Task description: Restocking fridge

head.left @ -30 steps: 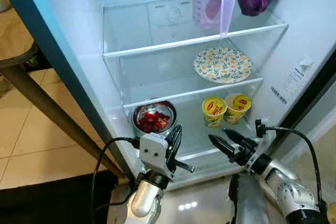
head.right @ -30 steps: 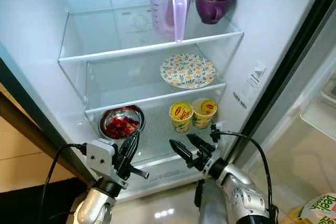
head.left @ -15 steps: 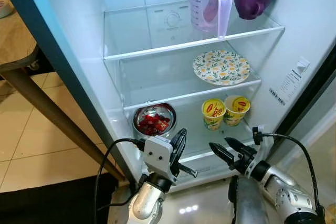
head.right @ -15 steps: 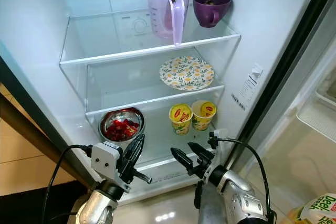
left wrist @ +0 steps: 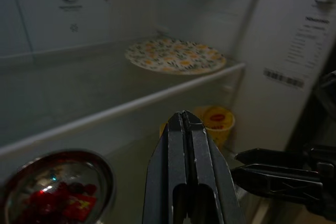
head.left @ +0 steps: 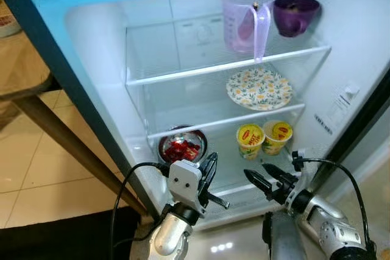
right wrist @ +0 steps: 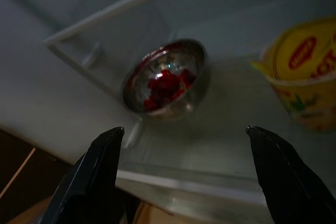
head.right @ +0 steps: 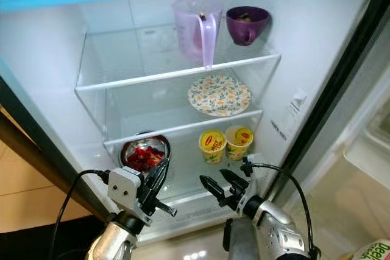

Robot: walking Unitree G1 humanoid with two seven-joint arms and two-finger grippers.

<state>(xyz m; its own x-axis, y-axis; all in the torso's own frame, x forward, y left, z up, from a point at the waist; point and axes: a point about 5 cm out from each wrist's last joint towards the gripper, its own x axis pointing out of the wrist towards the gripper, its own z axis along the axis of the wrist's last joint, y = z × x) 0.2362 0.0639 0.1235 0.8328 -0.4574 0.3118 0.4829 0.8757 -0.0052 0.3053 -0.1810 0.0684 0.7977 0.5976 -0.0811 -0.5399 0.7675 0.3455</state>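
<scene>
An open fridge stands before me. Its top shelf (head.left: 183,72) holds a lilac measuring jug (head.left: 242,19) and a purple mug (head.left: 295,14). A flowered plate (head.left: 259,88) lies on the middle shelf. On the bottom shelf sit a steel bowl of red pieces (head.left: 182,146) and two yellow cups (head.left: 250,140) (head.left: 276,136). My left gripper (head.left: 210,164) is shut and empty, just in front of the bowl. My right gripper (head.left: 262,173) is open and empty, in front of the cups at the fridge's lower edge.
A wooden table (head.left: 24,59) with a slanted leg (head.left: 73,144) stands at the left, beside the fridge wall. The fridge door's dark edge (head.right: 341,77) runs along the right. A packet (head.right: 373,251) lies at the lower right. Tiled floor (head.left: 24,162) below.
The camera has tilted up a little, so the fridge's top edge now shows. Both grippers hold about the same places in front of the bottom shelf.
</scene>
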